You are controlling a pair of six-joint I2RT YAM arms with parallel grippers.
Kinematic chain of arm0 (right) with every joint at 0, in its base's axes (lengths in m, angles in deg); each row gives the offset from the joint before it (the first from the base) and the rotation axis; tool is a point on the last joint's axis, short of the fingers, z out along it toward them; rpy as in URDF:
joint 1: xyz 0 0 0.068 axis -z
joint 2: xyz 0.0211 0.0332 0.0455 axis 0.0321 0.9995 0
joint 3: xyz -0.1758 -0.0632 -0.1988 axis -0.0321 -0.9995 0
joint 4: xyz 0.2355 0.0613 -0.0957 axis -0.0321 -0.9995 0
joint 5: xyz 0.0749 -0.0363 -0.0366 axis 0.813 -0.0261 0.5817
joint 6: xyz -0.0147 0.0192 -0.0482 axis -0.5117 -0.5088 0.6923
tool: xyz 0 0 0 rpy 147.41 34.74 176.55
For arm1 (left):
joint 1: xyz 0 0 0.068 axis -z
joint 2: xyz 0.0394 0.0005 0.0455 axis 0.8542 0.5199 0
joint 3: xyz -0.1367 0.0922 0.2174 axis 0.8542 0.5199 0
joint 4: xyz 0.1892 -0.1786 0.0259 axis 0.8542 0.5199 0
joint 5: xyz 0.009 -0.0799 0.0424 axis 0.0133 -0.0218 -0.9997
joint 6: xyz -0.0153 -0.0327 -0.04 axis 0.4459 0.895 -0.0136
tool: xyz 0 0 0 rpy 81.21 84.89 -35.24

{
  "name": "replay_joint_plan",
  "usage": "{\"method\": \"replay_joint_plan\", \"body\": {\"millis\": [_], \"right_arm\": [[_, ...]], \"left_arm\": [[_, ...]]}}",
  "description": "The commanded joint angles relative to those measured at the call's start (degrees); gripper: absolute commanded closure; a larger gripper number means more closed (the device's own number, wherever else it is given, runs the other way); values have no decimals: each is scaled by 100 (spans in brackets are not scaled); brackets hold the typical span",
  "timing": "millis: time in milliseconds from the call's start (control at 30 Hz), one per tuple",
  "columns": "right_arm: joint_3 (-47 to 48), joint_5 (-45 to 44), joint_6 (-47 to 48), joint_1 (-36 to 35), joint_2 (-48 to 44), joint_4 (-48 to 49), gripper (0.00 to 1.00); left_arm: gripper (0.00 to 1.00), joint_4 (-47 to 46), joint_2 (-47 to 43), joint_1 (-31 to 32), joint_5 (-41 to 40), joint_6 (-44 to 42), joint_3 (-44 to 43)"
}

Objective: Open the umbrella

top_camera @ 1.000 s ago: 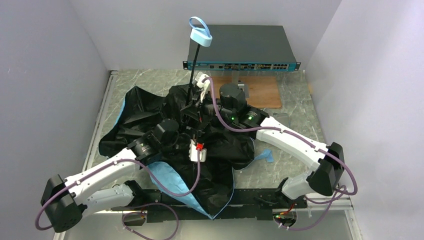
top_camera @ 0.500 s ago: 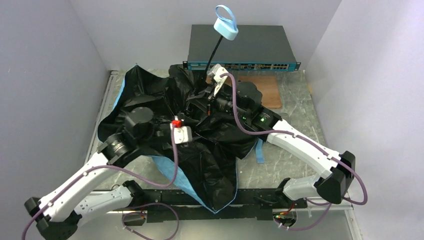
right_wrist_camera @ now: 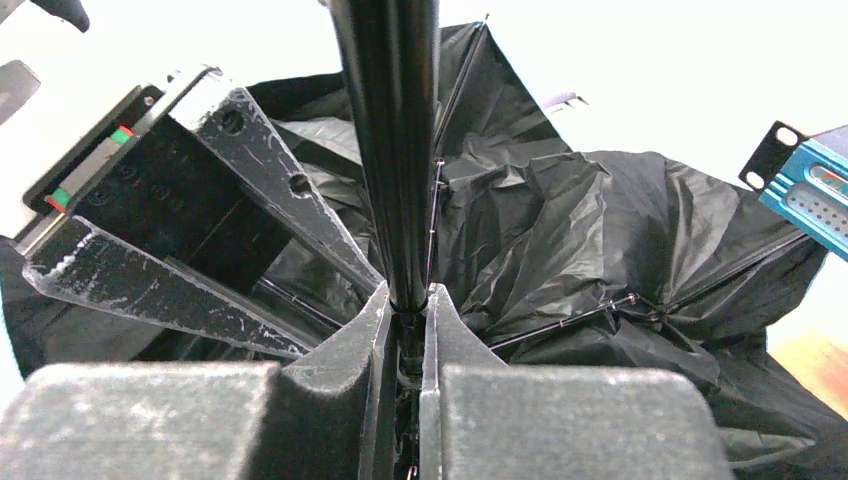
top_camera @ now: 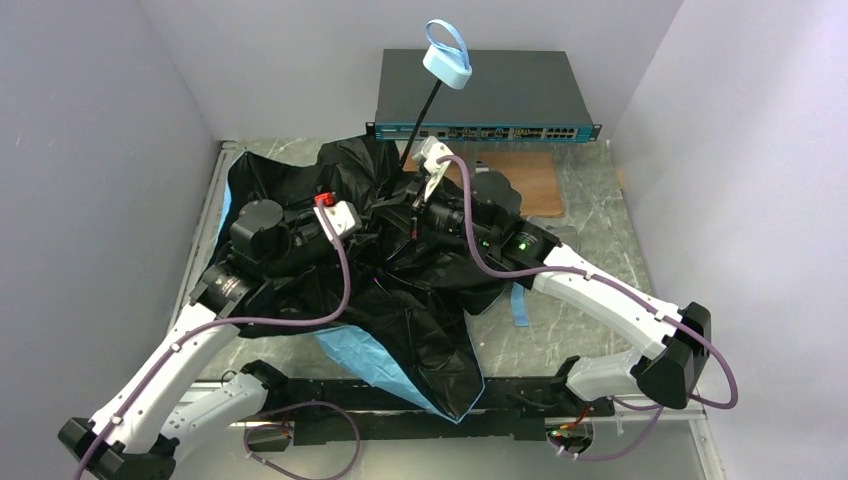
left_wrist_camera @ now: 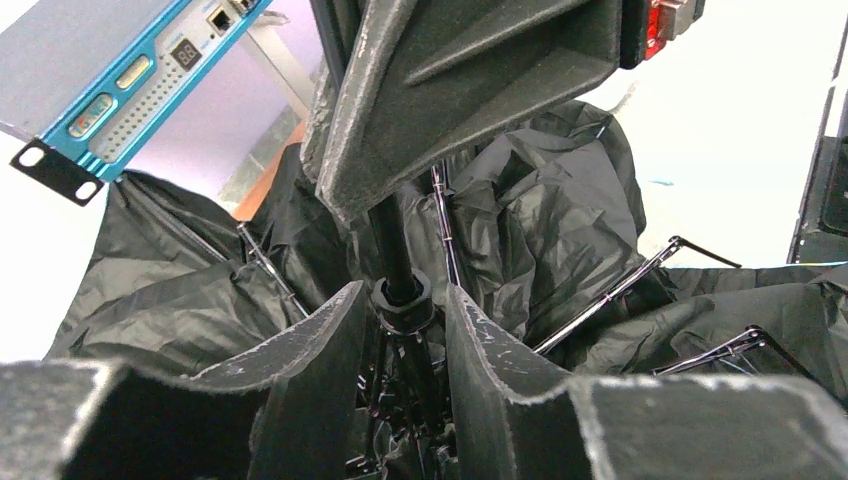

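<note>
The umbrella lies with its black underside (top_camera: 420,310) up, sky-blue edge (top_camera: 345,355) at the front. Its thin black shaft (top_camera: 420,115) slants up to the pale-blue handle (top_camera: 447,60) with loop strap. My right gripper (top_camera: 413,205) is shut on the shaft low down; in the right wrist view (right_wrist_camera: 405,300) the fingers pinch the shaft (right_wrist_camera: 390,150). My left gripper (top_camera: 385,232) sits just left of it. In the left wrist view (left_wrist_camera: 405,320) its fingers (left_wrist_camera: 330,340) stand open around the black runner collar (left_wrist_camera: 403,298) on the shaft. Metal ribs (left_wrist_camera: 610,295) fan out over the crumpled fabric.
A network switch (top_camera: 480,95) stands at the back, behind the handle. A wooden board (top_camera: 535,180) lies in front of it. A blue tape strip (top_camera: 517,300) lies right of the canopy. Grey walls close in left and right.
The shaft has swung from nearly upright to leaning right. My left gripper has moved back and left along the canopy, which has spread wider. My right gripper shifted right and back.
</note>
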Motion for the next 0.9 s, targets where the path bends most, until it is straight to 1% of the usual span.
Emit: {"method": "replay_joint_plan", "body": {"millis": [0, 100, 233, 333, 433, 633, 800, 867], "right_arm": [[172, -104, -25, -44, -160, 564, 100], [246, -135, -13, -104, -135, 521, 100], [317, -482, 29, -206, -107, 403, 100], [307, -531, -115, -234, -110, 335, 100], [296, -570, -230, -272, -84, 338, 100], [370, -635, -441, -303, -19, 295, 100], [485, -734, -344, -300, -47, 251, 100], [598, -714, -299, -283, -65, 242, 100]], "left_arm": [[58, -438, 70, -17, 322, 163, -108], [58, -572, 185, -8, 86, 231, -117], [65, -721, 364, 29, -530, 391, -204], [66, -799, 438, 131, -800, 392, -208], [63, -884, 493, 343, -1101, 304, -183], [58, -997, 605, 408, -1416, 333, -153], [63, -636, 644, 307, -1550, 326, 37], [61, -429, 652, 144, -1455, 294, 235]]}}
